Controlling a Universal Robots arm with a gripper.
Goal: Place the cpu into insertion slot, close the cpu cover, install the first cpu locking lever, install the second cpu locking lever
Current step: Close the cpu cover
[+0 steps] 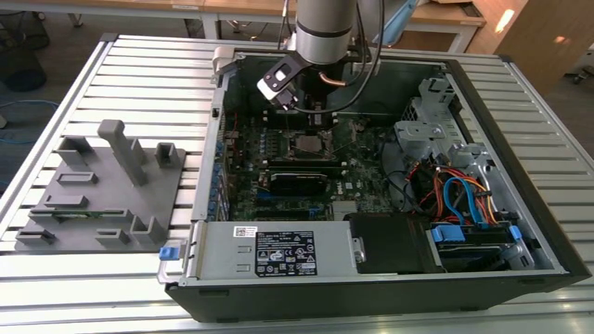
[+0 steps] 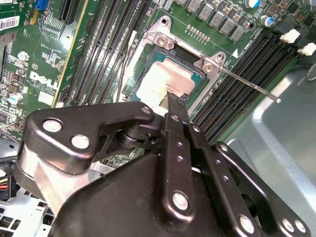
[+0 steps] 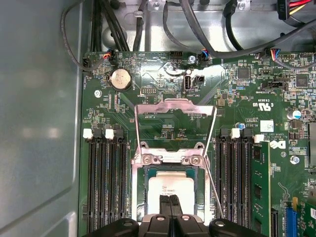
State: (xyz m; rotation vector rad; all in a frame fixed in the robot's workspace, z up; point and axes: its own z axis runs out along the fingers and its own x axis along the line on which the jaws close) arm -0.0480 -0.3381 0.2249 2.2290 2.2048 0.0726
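Note:
The cpu (image 3: 170, 186) lies flat in the insertion slot (image 3: 139, 190), its pale metal top facing up; in the second wrist view the cpu (image 2: 163, 79) sits inside the slot's silver rim (image 2: 143, 69). My gripper (image 3: 170, 203) hangs straight over the chip, fingers (image 2: 174, 106) pressed together, their tips at or just above the chip's near edge. The cpu cover (image 3: 175, 104) is swung up and back on its hinge, leaving the slot uncovered. One thin locking lever (image 2: 249, 85) sticks out free beside the slot. In the exterior view my gripper (image 1: 311, 115) reaches down into the case above the slot (image 1: 311, 145).
Long black memory slots (image 3: 101, 182) flank the socket on both sides. A black card (image 1: 297, 182) lies below the socket, and the labelled power supply (image 1: 278, 250) sits at the case front. Cables (image 1: 455, 195) crowd the exterior view's right. A grey fixture block (image 1: 102, 188) rests on the table beside the case.

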